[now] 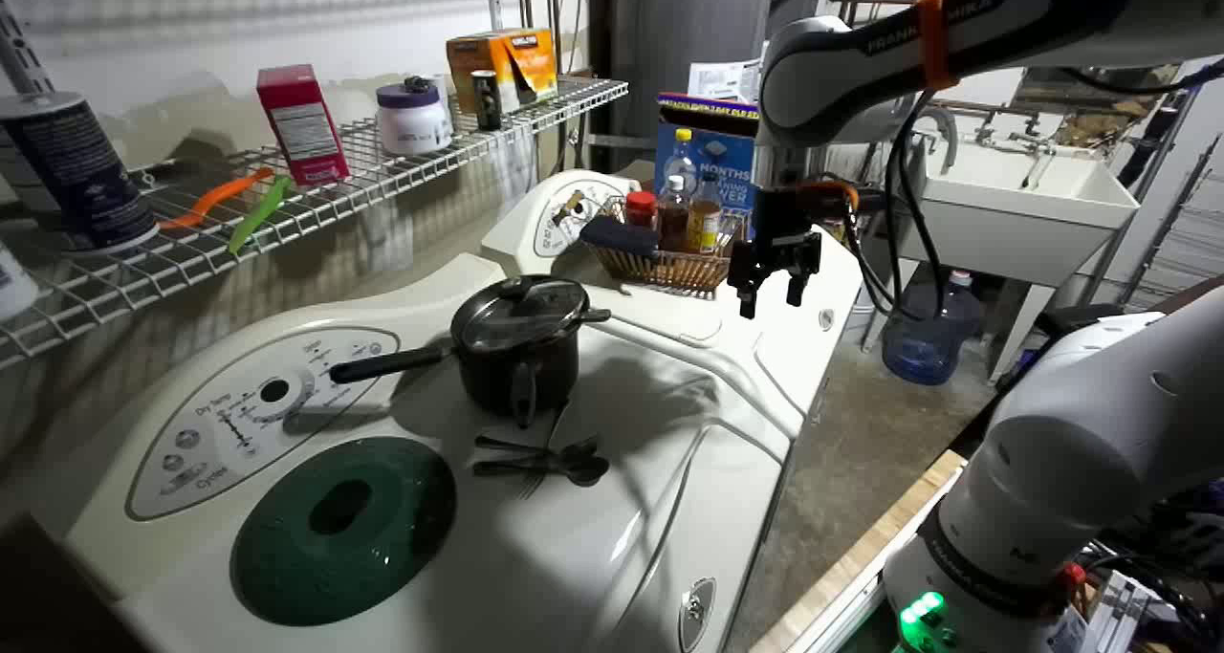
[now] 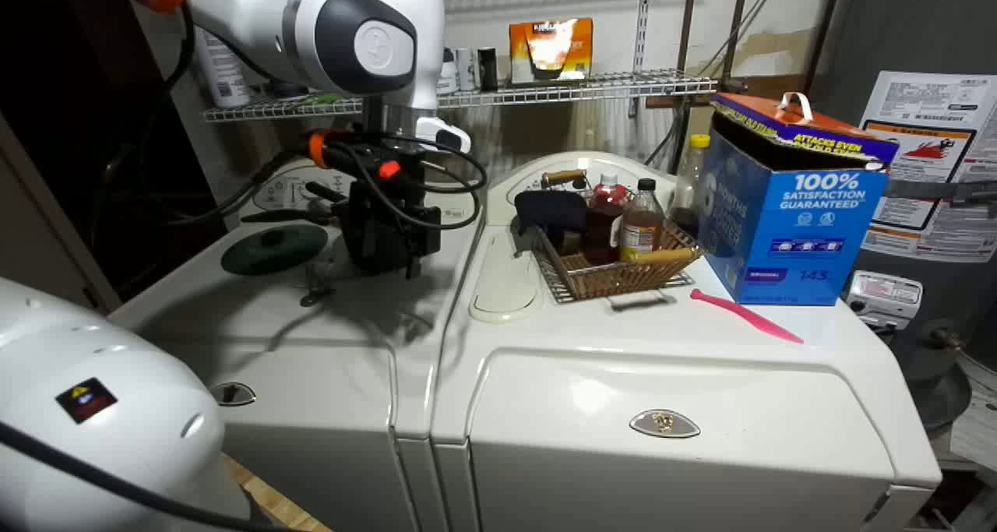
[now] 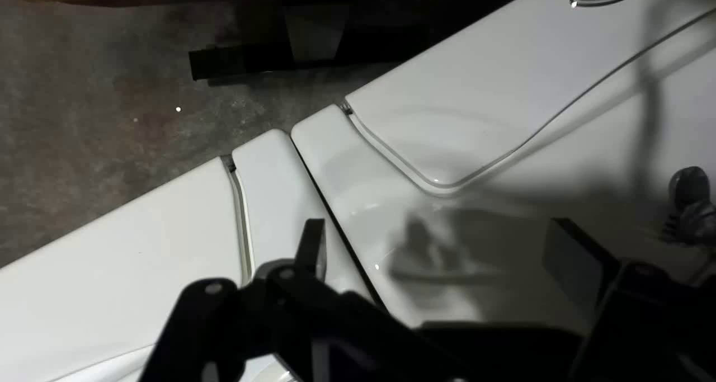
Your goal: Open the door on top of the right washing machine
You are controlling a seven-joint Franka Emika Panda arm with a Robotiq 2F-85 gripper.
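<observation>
The right washing machine [image 2: 607, 333] is white with a curved moulded top. It also shows in an exterior view [image 1: 827, 285] and in the wrist view [image 3: 140, 270]. The door [image 2: 506, 279] is a long, rounded white panel on its top, beside the seam to the left machine; it lies shut. It shows foreshortened in an exterior view [image 1: 660, 314]. My gripper [image 1: 773, 297] points down, open and empty. In an exterior view the gripper [image 2: 417, 263] hangs over the left machine, near the seam, apart from the door. In the wrist view the gripper's fingers [image 3: 439, 225] are wide apart.
On the right machine stand a basket [image 2: 623, 275] with bottles, a blue box [image 2: 802, 220] and a pink strip [image 2: 748, 316]. The left machine carries a dark pot [image 1: 521, 366], utensils [image 1: 545, 462] and a green round lid [image 1: 344, 529]. A wire shelf [image 2: 615, 86] runs behind.
</observation>
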